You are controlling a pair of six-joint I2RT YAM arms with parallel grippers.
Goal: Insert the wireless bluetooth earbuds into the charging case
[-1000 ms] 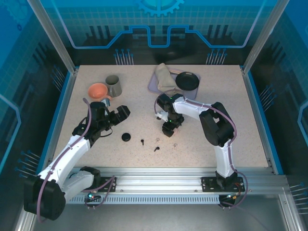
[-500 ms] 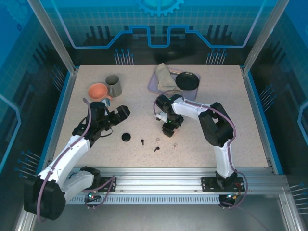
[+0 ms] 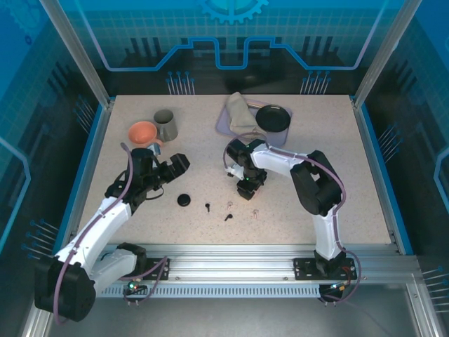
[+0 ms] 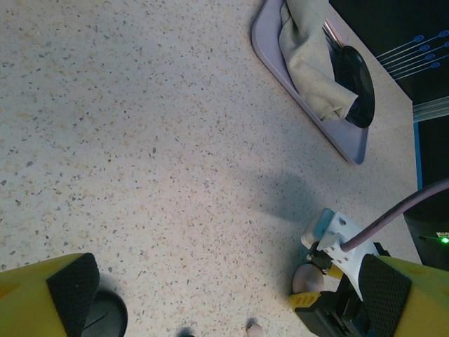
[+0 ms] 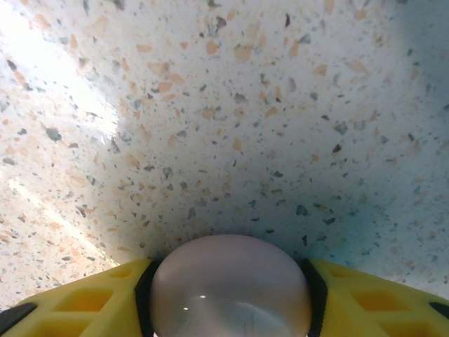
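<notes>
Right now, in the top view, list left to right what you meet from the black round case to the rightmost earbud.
black round case → black earbud → a pale earbud and a second black earbud → right gripper, shut on the pale case → pale earbud

Tabletop [image 3: 330, 161] reads to me as a speckled stone-look composite, matt and finely grainy. Pale round case [image 5: 230, 288] is smooth glossy plastic with a soft highlight on its dome. Fingers [image 5: 365, 295] of my right claw [image 3: 247, 187] are yellow moulded plastic, ribbed. Pads [image 4: 74, 284] on my left claw [image 3: 175, 166] look black, matt, rubbery. At 12 o'clock, cloth [image 4: 305, 60] is beige woven fabric in soft folds, on a smooth lilac plastic tray [image 4: 351, 144]. Rail [image 3: 231, 267] at 6 o'clock is brushed bare metal.
</notes>
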